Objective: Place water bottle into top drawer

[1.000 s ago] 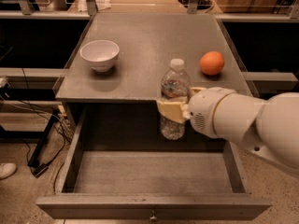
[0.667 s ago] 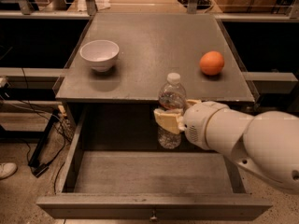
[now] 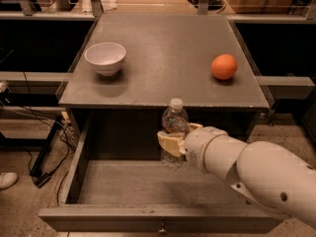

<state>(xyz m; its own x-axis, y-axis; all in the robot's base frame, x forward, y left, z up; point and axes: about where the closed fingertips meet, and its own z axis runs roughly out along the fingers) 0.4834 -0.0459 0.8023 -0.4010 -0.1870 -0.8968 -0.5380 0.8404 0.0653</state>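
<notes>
The gripper [image 3: 177,135] sits at the centre of the frame, just below the front edge of the bench [image 3: 168,43]. Its jaws are clamped on the middle of the water bottle [image 3: 174,117], one tan finger wrapped across the near side of the clear body. The bottle is upright with its white cap on top, inside the opening of the top drawer [image 3: 133,184] toward the back. Whether its base touches the drawer floor I cannot tell.

A grip at mid-height probably keeps the bottle steady and vertical while leaving its base free to meet the floor first. The white arm comes in from the lower right of the frame, passing over the drawer's right wall, so the front panel does not block it. The drawer is pulled well out toward the bottom of the frame, leaving the grey floor open to receive the bottle.

By count there is one water bottle, one white bowl [image 3: 105,58] at the upper left of the bench, one orange [image 3: 224,66] at the upper right, one open drawer with one round knob [image 3: 161,228] at the bottom edge, one arm and one gripper.
</notes>
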